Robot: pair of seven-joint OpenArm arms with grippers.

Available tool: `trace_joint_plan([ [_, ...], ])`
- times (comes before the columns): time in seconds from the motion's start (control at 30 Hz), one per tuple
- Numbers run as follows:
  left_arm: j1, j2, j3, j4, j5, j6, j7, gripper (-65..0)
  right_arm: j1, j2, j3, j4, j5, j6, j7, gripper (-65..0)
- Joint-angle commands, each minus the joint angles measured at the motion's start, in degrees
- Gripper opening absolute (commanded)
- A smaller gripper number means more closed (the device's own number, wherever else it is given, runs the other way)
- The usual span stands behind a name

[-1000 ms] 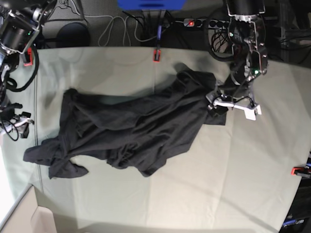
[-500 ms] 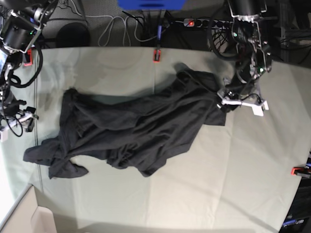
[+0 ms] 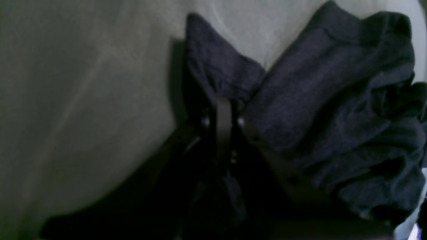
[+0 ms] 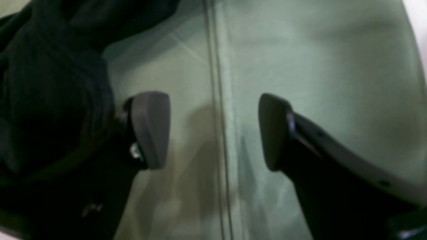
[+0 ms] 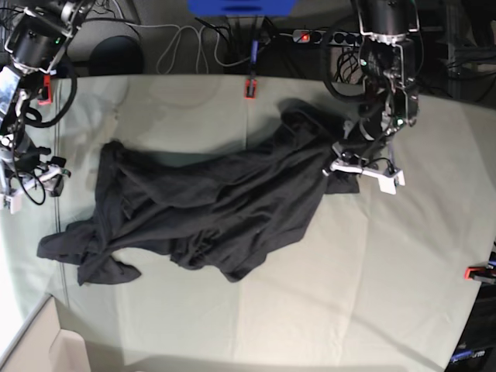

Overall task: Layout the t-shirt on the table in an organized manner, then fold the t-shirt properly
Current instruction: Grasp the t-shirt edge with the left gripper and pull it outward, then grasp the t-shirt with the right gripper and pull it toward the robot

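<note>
Left wrist view shows my left gripper (image 3: 223, 110) pinched shut on the t-shirt (image 5: 217, 205) crumpled mid-table (image 5: 372, 279), so I'd draw that edge outward slowly, my right gripper (image 4: 213, 130) gaping empty.

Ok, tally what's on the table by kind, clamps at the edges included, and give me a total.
T-shirt: 1, dark and crumpled
Red clamps: 3, one at the far edge, one at the far corner, one at the side edge
Grippers: 2, left gripper on the shirt, right gripper over bare cloth
Total: 6
</note>
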Motion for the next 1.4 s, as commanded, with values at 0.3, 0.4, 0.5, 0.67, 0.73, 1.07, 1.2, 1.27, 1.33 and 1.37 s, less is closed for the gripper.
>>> trace_joint_plan([
  [0.3, 3.6, -1.8, -17.0, 22.9, -0.4, 0.2, -0.4, -64.8, -2.8, -2.5, 0.3, 3.7, 0.5, 0.4, 1.2, -23.1],
  [0.4, 3.9, -1.8, -21.1, 25.8, -0.4, -0.1, 0.0, -64.8, -4.3, -4.6, -0.1, 7.0, 0.5, 0.4, 1.2, -23.0],
  [0.5, 4.6, -1.8, -26.3, 27.1, -0.4, -0.3, 3.5, -64.8, -6.3, -6.9, -0.2, 11.0, 0.5, 0.4, 1.2, -22.8],
  [0.67, 4.3, -1.8, -36.1, 26.0, -0.4, -0.4, 5.7, -64.8, -9.6, -10.3, -0.4, 16.6, 0.5, 0.5, 1.0, -22.8],
  [0.73, 4.3, -2.4, -38.3, 24.1, -0.4, -0.4, 5.7, -64.8, -11.1, -11.7, -1.2, 18.2, 0.5, 2.5, 1.0, -22.8],
  [1.07, 4.6, -4.5, -41.8, 20.9, -0.5, -0.4, 5.7, -64.8, -18.3, -15.4, -9.4, 22.4, 0.5, 10.4, 1.1, -23.1],
  [1.2, 4.6, -4.3, -41.7, 20.8, -0.5, -0.4, 5.7, -64.8, -20.2, -15.4, -14.2, 22.4, 0.5, 10.4, 1.1, -23.1],
  [1.27, 4.6, -4.3, -41.5, 20.8, -0.5, -0.4, 5.7, -64.8, -21.0, -15.4, -17.1, 22.5, 0.5, 10.4, 1.1, -23.1],
  [1.33, 4.6, -4.3, -41.4, 20.8, -0.5, -0.4, 5.7, -64.8, -21.7, -15.4, -20.2, 23.2, 0.5, 10.4, 1.1, -23.1],
  [1.37, 4.6, -4.2, -41.4, 20.8, -0.5, -0.4, 5.7, -64.8, -22.0, -15.4, -21.8, 23.9, 0.5, 10.4, 1.1, -23.1],
])
